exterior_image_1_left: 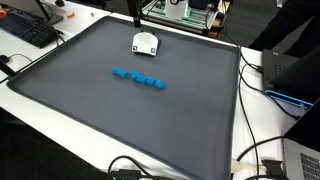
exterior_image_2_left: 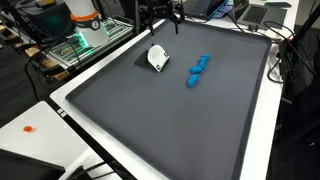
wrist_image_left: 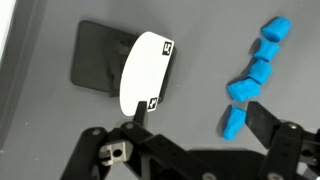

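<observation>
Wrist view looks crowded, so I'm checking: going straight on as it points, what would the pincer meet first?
Probably the bare grey mat, in the gap between the white card and the blue blocks; the open pincer is centred over that gap, though depth is unclear.

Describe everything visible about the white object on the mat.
The white object is a smooth, plastic-looking rounded piece with two small black square marks near its edge. It sits on what looks like a darker square base, resting on the grey mat, apart from the blue blocks. Nothing grips it; the gripper hangs above, jaws open.
</observation>
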Action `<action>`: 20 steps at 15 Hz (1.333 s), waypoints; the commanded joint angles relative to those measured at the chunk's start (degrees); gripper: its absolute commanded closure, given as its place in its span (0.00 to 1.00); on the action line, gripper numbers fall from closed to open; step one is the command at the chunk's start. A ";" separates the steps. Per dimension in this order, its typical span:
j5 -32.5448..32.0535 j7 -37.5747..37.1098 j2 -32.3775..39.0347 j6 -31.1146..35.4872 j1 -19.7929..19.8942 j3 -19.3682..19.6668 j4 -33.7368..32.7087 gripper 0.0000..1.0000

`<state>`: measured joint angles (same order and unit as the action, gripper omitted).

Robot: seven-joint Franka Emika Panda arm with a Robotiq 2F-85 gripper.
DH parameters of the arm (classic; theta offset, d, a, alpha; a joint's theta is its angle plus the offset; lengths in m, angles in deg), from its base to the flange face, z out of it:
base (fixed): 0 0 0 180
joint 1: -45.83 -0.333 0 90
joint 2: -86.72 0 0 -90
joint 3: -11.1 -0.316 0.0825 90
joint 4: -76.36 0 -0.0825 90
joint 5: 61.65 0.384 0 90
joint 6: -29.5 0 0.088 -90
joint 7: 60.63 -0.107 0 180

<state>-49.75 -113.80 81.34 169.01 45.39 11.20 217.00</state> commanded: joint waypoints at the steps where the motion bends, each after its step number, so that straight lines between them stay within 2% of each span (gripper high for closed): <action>1: -4.66 6.01 -2.58 -5.39 0.04 -1.12 -2.54 0.00; 3: -7.12 9.27 -2.55 -7.54 -0.13 -1.87 -4.77 0.00; 10: -8.08 26.42 -1.03 -11.26 -1.81 -4.27 -10.83 0.00; 16: -10.61 40.75 0.66 -13.27 -3.25 -5.35 -14.13 0.00; 20: -11.88 47.15 1.70 -13.17 -3.75 -5.39 -15.51 0.00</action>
<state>-59.94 -70.54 81.92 157.29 42.01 5.77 203.01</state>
